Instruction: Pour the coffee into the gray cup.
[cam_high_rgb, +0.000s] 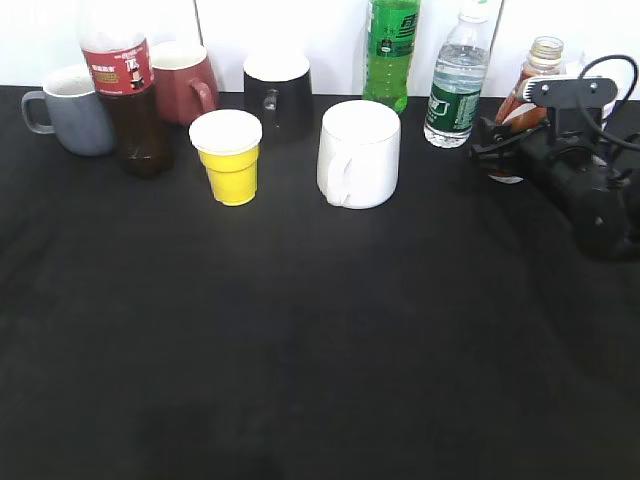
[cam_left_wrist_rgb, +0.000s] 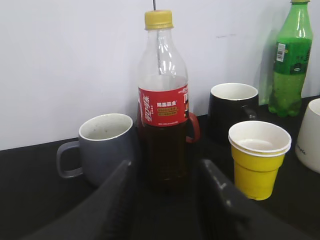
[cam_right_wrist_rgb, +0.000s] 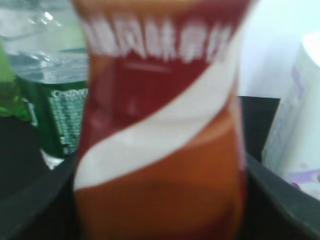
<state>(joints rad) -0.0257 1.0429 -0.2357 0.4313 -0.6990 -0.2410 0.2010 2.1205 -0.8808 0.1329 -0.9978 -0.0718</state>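
Observation:
The coffee bottle (cam_high_rgb: 533, 78) stands at the back right, slightly tilted, with its brown, red and white label filling the right wrist view (cam_right_wrist_rgb: 160, 125). My right gripper (cam_high_rgb: 505, 150) is shut on its lower body, a finger pressed on each side (cam_right_wrist_rgb: 157, 200). The gray cup (cam_high_rgb: 78, 118) sits at the far back left, upright, handle to the left. In the left wrist view the gray cup (cam_left_wrist_rgb: 105, 150) is just left of my open, empty left gripper (cam_left_wrist_rgb: 167, 167). The left gripper does not show in the exterior view.
A dark cola bottle (cam_high_rgb: 135, 110) (cam_left_wrist_rgb: 162, 125) stands right of the gray cup, in front of a red mug (cam_high_rgb: 185, 80). Along the back are a yellow paper cup (cam_high_rgb: 230, 160), black mug (cam_high_rgb: 278, 92), white mug (cam_high_rgb: 360, 155), green bottle (cam_high_rgb: 390, 50) and water bottle (cam_high_rgb: 457, 85).

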